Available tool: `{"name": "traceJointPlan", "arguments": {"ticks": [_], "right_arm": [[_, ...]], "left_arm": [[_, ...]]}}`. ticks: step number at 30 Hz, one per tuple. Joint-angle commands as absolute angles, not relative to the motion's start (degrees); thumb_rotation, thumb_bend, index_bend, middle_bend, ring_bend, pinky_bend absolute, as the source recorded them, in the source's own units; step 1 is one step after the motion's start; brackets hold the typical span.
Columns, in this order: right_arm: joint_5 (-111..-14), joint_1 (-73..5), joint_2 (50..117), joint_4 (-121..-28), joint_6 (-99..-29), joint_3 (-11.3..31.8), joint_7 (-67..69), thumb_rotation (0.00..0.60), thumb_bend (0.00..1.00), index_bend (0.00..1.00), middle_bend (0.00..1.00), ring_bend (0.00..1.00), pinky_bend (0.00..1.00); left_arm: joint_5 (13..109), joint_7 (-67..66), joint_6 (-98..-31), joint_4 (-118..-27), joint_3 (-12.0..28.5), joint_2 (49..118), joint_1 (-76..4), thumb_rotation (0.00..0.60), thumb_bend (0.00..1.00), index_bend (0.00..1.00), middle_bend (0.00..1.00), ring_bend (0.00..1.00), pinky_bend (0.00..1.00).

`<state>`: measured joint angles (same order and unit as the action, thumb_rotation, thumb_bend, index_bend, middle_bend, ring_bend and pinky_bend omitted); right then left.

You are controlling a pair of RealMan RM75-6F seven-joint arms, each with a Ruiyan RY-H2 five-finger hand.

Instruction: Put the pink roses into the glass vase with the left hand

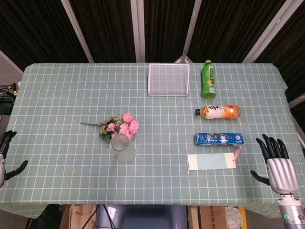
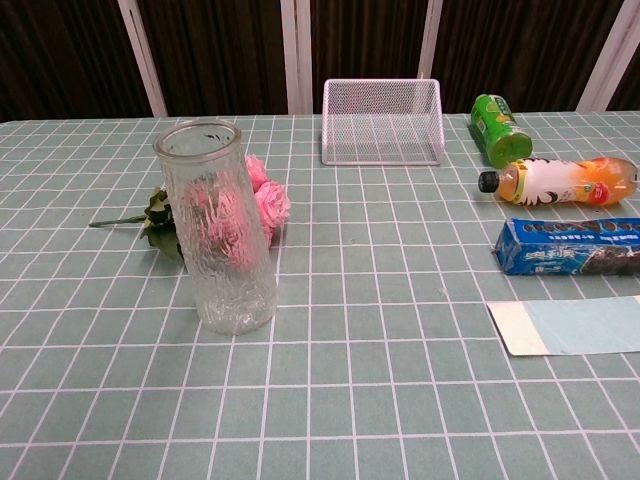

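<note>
The pink roses [image 1: 125, 125] lie on the green checked tablecloth with their stem pointing left, just behind the glass vase [image 1: 122, 148]. In the chest view the vase [image 2: 217, 232] stands upright and empty in front of the roses [image 2: 270, 203], partly hiding them. My left hand [image 1: 6, 151] hangs open at the table's left edge, far from the roses. At the right front edge, my right hand [image 1: 277, 162] is open with fingers spread, holding nothing. Neither hand shows in the chest view.
A white wire basket [image 1: 168, 79] stands at the back centre. A green bottle [image 1: 208, 79] and an orange drink bottle [image 1: 220, 112] lie to its right. A blue biscuit pack [image 1: 218, 139] and a pale card [image 1: 211, 161] lie nearer the front right.
</note>
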<state>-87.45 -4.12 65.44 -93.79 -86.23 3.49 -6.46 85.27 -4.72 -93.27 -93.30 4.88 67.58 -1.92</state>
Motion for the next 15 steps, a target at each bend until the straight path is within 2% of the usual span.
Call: {"name": "traceJointPlan", "arguments": {"ticks": [1, 15], "right_arm": [[-87.4, -4.1, 65.4, -93.8, -86.4, 3.6, -6.3, 0.6, 0.15, 0.1, 0.04, 0.0, 0.0], [-87.6, -4.1, 65.2, -93.9, -86.4, 3.5, -5.9, 0.6, 0.15, 0.1, 0.04, 0.0, 0.0]], "left_arm": [[85.2, -4.6, -93.6, -93.3, 5.0, 67.5, -1.8, 0.6, 0.26, 0.15, 0.12, 0.0, 0.0], [85.8, -4.5, -94.5, -93.8, 5.1, 67.4, -1.3, 0.6, 0.26, 0.15, 0.12, 0.0, 0.0]]}}
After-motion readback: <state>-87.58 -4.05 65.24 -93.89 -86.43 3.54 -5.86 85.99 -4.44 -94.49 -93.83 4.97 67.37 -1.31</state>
